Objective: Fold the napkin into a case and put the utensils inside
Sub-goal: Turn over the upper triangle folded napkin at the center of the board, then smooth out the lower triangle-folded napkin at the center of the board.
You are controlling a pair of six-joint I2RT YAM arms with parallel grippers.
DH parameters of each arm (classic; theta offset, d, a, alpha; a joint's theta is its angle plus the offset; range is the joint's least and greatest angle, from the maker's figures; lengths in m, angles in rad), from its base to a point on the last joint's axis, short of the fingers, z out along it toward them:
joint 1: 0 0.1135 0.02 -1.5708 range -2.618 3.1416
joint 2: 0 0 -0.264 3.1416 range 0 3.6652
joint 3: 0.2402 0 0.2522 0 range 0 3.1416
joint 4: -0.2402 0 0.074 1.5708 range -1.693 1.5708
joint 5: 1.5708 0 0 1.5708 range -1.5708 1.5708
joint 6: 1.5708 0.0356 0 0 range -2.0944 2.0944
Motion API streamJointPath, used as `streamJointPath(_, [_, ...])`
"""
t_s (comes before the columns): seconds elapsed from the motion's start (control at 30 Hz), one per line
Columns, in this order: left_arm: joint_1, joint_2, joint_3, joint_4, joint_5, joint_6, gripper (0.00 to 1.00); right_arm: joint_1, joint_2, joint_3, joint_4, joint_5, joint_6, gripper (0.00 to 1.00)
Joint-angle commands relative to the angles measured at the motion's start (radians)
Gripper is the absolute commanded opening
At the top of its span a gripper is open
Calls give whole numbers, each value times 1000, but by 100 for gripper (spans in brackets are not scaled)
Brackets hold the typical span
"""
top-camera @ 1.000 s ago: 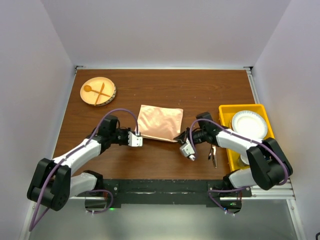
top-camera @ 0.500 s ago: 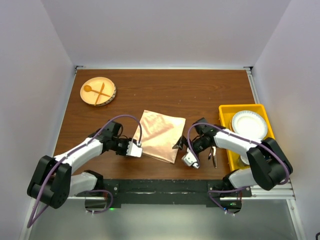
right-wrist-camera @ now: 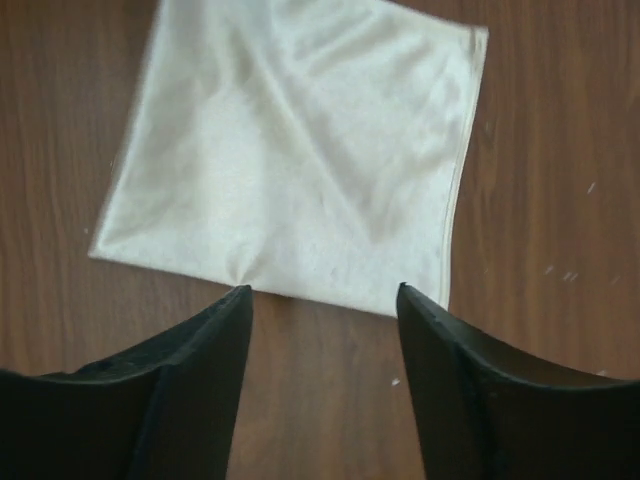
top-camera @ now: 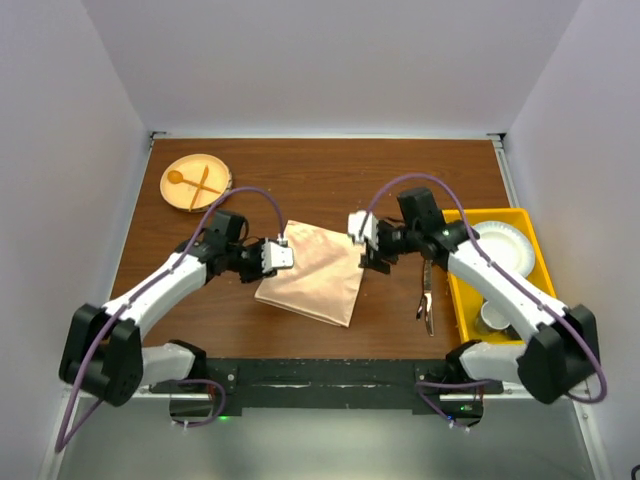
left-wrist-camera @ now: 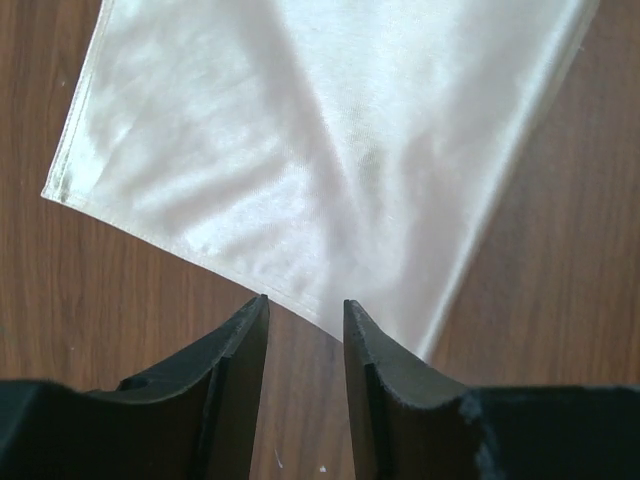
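Looking down from the top camera, the napkin (top-camera: 312,276) lies flat on the brown bench (top-camera: 330,180) as a tilted four-cornered sheet, near the front edge and between the two arms. The left pincer (top-camera: 284,254) sits at the middle of the cloth's left edge, and the right pincer (top-camera: 368,258) hangs at its upper right edge. The dark utensils (top-camera: 424,305) lie on the wood to the right of the napkin, apart from it and just beside a yellow bin (top-camera: 455,285) that holds white paper plates (top-camera: 497,246). A round wooden plate (top-camera: 196,183) with a pale spoon and fork stands at the far left corner, well away from the cloth

From the left wrist camera, the left pincer (left-wrist-camera: 305,305) has its fingers (left-wrist-camera: 243,345) a narrow gap apart with nothing between them. The napkin (left-wrist-camera: 330,150) spreads out beyond the tips, its near edge running just past them, and bare bench (left-wrist-camera: 90,330) shows on either side

From the right wrist camera, the right pincer (right-wrist-camera: 322,290) stands wide apart and empty, its fingers (right-wrist-camera: 200,370) above bare bench (right-wrist-camera: 560,200). The napkin (right-wrist-camera: 300,150) lies beyond the tips, with its near edge close to the left fingertip; whether they touch I cannot tell
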Motion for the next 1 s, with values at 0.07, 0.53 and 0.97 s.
streamJointPath(0.07, [-1,102,24,222,-36,-179,37,-102,231,128,13,111,759,53])
streamJointPath(0.53, [-18,182,-82,253,-131,-80,33,-171,570,218,190,162,1140,52])
streamJointPath(0.97, [-22,81,-91,204,-64,-64,36,-260,572,243,129,23,1179,52])
